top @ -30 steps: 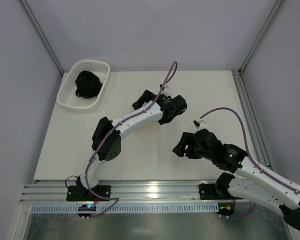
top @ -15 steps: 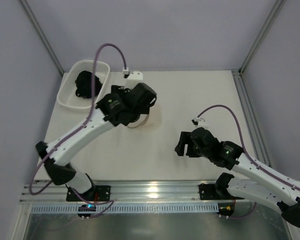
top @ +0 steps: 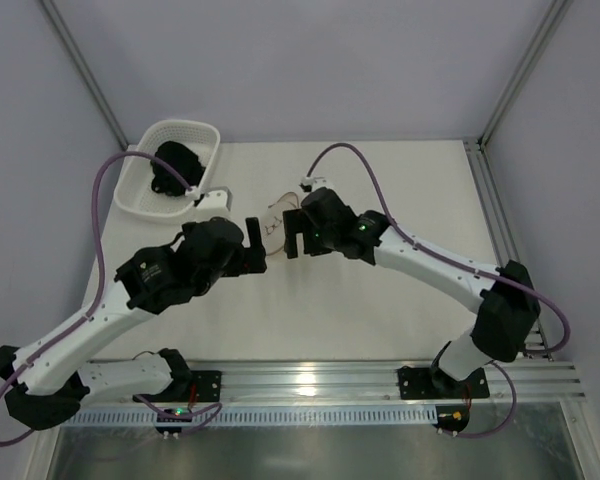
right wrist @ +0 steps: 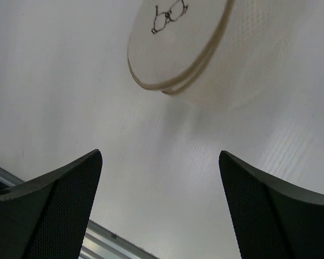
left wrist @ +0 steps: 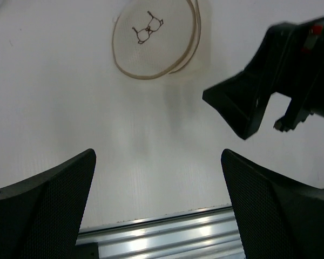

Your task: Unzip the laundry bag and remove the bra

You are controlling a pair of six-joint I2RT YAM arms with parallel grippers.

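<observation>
1. The left gripper (left wrist: 157, 162) is seen with its fingers spread wide and nothing between them. It is held well above the table (left wrist: 54, 108), short of the laundry bag (left wrist: 154, 43).
2. The right gripper (right wrist: 161, 159) is likewise parted and empty, and is aimed at the same pouch from the opposite side.
3. The laundry bag is found lying flat on the table between the two grippers and is touched by neither. Its two halves are stacked with the tan rims slightly offset, and a small dark line drawing is printed on the upper face.
4. Whether the zipper is undone cannot be told. No dark shape is seen through the mesh, so the pouch is judged empty.
5. A white basket (top: 140, 160) stands at the far left corner, well apart from the bag. The dark bundle (top: 180, 158) in it is taken to be the bra, so the removal is judged done.
6. With both grippers open and empty beside a flat pouch, a grip is still judged necessary.
</observation>
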